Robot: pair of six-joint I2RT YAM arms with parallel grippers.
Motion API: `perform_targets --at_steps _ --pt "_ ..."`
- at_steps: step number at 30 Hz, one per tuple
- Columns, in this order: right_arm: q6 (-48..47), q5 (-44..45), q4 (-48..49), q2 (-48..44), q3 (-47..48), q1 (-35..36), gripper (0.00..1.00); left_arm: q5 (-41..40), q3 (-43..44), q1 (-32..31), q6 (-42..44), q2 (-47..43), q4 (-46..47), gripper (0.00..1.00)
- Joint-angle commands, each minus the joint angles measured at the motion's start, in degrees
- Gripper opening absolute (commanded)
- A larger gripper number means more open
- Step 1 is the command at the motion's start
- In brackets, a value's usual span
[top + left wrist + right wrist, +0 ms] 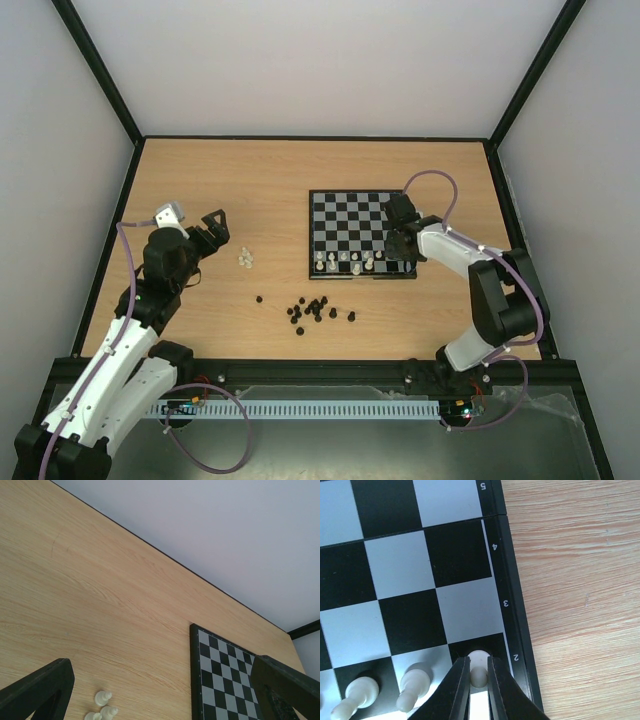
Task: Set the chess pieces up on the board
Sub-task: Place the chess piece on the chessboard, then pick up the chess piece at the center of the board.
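Note:
The board [345, 215] lies right of the table's centre. A row of white chess pieces [345, 262] stands along its near edge. My right gripper [403, 250] is low over the board's near right corner. In the right wrist view this gripper [479, 661] is shut on the head of a white pawn [479, 676], upright on the black square by the mark 2. Two more white pawns [412, 687] stand to its left. My left gripper [215, 232] hangs open over bare table, holding nothing. Several loose white pieces [102, 707] sit between its fingers [40, 690], below them.
A scatter of tiny black pieces [315, 310] lies on the table in front of the board. The loose white pieces [246, 259] sit left of the board. The board's dark border [517, 605] runs just right of the held pawn, with wood beyond it.

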Motion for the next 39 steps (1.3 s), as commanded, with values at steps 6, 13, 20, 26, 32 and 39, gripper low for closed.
perform_targets --at_steps 6,13,20,26,32,39 --pt "-0.5 -0.24 -0.03 1.24 -1.51 -0.41 0.18 0.28 -0.52 0.36 0.34 -0.19 1.24 0.99" --pt "-0.42 -0.05 -0.46 -0.29 -1.41 -0.42 0.36 0.28 -0.52 0.39 0.36 -0.34 1.16 0.99" --pt "0.28 1.58 -1.65 -5.09 -0.86 -0.43 0.52 0.55 -0.7 0.36 0.26 -0.35 1.48 1.0" --pt "0.88 2.42 -1.97 -10.92 -0.61 -0.4 0.92 0.14 -0.88 0.33 0.44 -0.46 1.68 0.99" --pt "0.78 0.24 -0.78 -16.58 -1.04 -0.4 0.99 -0.07 -0.92 0.34 0.55 -0.04 1.9 0.99" --pt "-0.03 -5.67 -0.91 -19.18 1.18 -0.04 0.99 -0.23 -0.82 0.32 0.46 -1.14 1.5 1.0"
